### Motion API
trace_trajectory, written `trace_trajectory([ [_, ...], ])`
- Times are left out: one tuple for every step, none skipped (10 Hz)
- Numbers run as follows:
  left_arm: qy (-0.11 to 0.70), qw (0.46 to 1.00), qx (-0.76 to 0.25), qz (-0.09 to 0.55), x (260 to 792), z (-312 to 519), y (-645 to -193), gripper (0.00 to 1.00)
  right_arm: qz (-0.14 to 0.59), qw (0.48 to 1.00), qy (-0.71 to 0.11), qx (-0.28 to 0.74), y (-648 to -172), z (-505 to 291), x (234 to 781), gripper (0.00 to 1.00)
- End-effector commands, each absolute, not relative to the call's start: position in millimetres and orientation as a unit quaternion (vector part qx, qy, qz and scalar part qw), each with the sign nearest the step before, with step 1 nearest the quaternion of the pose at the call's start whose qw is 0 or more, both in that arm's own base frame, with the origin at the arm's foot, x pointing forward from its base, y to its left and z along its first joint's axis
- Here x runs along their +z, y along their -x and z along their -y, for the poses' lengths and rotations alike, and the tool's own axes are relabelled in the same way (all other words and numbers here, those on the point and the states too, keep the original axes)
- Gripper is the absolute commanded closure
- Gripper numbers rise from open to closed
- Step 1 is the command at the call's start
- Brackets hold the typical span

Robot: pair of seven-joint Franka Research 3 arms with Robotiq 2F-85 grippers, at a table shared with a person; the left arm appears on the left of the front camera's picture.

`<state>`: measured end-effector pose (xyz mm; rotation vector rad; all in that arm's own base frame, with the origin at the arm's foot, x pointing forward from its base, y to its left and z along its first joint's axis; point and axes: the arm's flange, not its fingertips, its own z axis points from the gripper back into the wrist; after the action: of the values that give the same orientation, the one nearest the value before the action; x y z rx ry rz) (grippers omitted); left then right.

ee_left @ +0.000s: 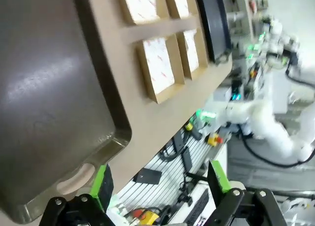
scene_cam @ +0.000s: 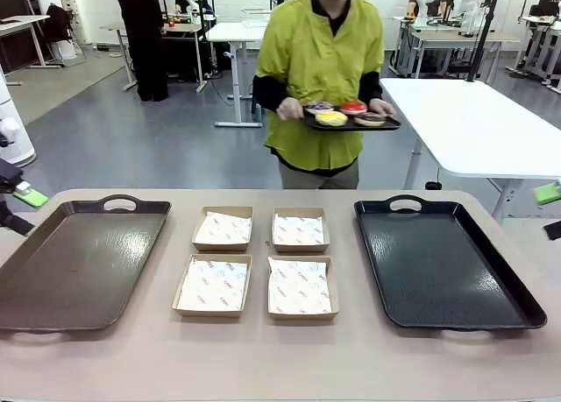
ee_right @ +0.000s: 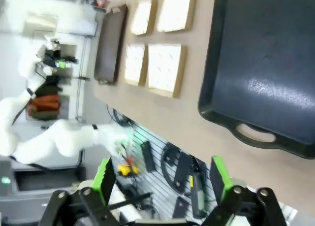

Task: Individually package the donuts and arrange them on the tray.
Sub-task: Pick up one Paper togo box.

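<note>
Standing at the far side of the table [scene_cam: 263,358], a person [scene_cam: 320,78] in a lime-green top carries a small tray [scene_cam: 351,125] at waist height, one hand [scene_cam: 289,109] grasping its left end and the other hand [scene_cam: 382,108] its right end. On it sit the four donuts [scene_cam: 344,114]: red [scene_cam: 353,107] and sprinkled chocolate [scene_cam: 318,107] at the back, yellow [scene_cam: 331,118] and dark-glazed [scene_cam: 371,119] at the front, well apart from the table. On the table, a brown tray [scene_cam: 79,262] lies at the left and a black tray [scene_cam: 438,271] at the right, with four paper-lined boxes [scene_cam: 223,229] in two rows of two between them. From the front, each arm gives away little more than a green pad [scene_cam: 31,194] at the left edge and another [scene_cam: 548,192] at the right. The wrist cameras fill in the rest: the left gripper [ee_left: 160,179] hangs off the near left corner with its jaws spread wide and nothing between them, looking over the brown tray's handle and the boxes toward the right arm [ee_left: 266,127]. The right gripper [ee_right: 162,179] mirrors it, released and empty beyond the black tray's near handle, with the left arm [ee_right: 54,142] in the distance. Both wrist cameras also take in cables and hardware below the table's near edge.
</note>
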<state>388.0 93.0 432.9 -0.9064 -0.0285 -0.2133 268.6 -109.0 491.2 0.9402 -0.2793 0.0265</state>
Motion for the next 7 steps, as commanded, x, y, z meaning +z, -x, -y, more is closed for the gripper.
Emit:
trace_trajectory([
  [0.479,0.874,-0.064,0.048,438.7,-127.1,-382.8,0.0,0.17,0.862,-0.477,-0.011,-258.8,138.6,489.1,0.0],
  [0.512,0.854,-0.055,0.074,441.0,-148.6,-373.3,0.0,0.181,0.853,-0.488,-0.026,-251.1,155.9,489.3,0.0],
  [0.537,0.837,-0.046,0.094,443.5,-167.7,-364.7,0.0,0.193,0.845,-0.498,-0.034,-243.3,170.3,490.8,0.0],
  [0.554,0.825,-0.036,0.104,445.5,-185.5,-358.7,0.0,0.199,0.833,-0.515,-0.031,-235.4,183.8,492.8,0.0],
  [0.567,0.816,-0.026,0.111,443.8,-198.5,-352.6,0.0,0.197,0.831,-0.52,-0.022,-230.0,193.6,494.2,0.0],
  [0.576,0.809,-0.018,0.116,440.5,-211.3,-350.9,0.0,0.193,0.827,-0.527,-0.009,-225.8,199.5,494.4,0.0],
  [0.58,0.806,-0.013,0.12,439.0,-217.9,-348.0,0.0,0.189,0.827,-0.529,-0.001,-223.0,201.9,494.7,0.0],
])
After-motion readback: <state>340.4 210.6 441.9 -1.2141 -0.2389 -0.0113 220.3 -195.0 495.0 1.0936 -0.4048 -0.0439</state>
